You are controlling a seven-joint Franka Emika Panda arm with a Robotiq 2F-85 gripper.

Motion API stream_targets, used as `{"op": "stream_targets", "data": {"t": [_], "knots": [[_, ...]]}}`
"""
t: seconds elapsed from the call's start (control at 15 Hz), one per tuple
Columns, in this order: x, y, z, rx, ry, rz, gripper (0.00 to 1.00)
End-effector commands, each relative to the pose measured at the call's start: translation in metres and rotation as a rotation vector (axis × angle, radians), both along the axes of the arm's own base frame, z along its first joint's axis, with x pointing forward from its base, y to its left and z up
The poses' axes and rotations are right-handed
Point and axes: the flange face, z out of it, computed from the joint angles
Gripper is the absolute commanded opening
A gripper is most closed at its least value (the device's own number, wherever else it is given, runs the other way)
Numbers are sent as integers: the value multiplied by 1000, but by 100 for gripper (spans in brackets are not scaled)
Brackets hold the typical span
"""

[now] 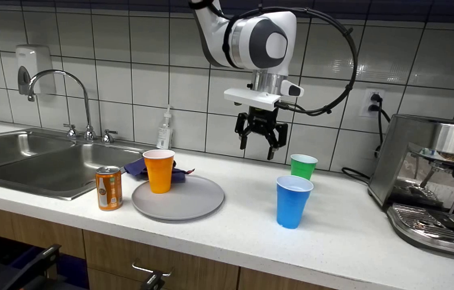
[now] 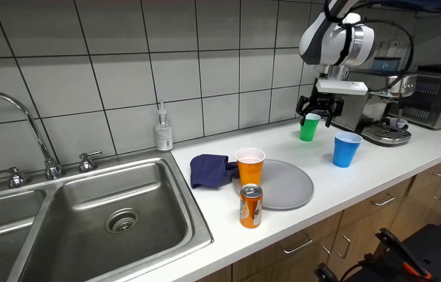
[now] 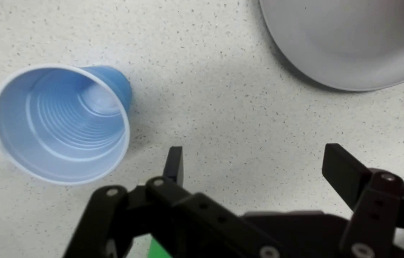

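White speckled desk (image 1: 243,211), tiled wall (image 1: 150,86) behind. Blue cup (image 1: 292,204), pale ridged inside, upright, apart from gray plate (image 1: 196,197); green cup (image 1: 302,167) too. Claw (image 1: 257,148) spread wide, holding nothing. Orange cup (image 1: 159,172) on plate, orange can (image 1: 109,189) near plate.

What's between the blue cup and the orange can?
The gray plate lies there; bare counter separates it from the blue cup. Both exterior views show this.

Blue cup (image 1: 292,207): upright, pale ribbed inside, kinda lower right of center in an exterior view, left side in the wrist view
Green cup (image 1: 302,167): upright too, pale rim, peeking out behind the blue one, just a sliver bottom of wrist view
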Motion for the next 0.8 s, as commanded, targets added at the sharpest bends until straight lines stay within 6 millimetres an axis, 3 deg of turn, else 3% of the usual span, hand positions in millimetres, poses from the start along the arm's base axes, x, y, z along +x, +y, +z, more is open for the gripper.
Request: {"op": "stream_targets", "data": {"t": [0.0,0.73], "knots": [[0,-18,2,15,17,51,100],[-19,-48,-5,4,48,28,100]]}}
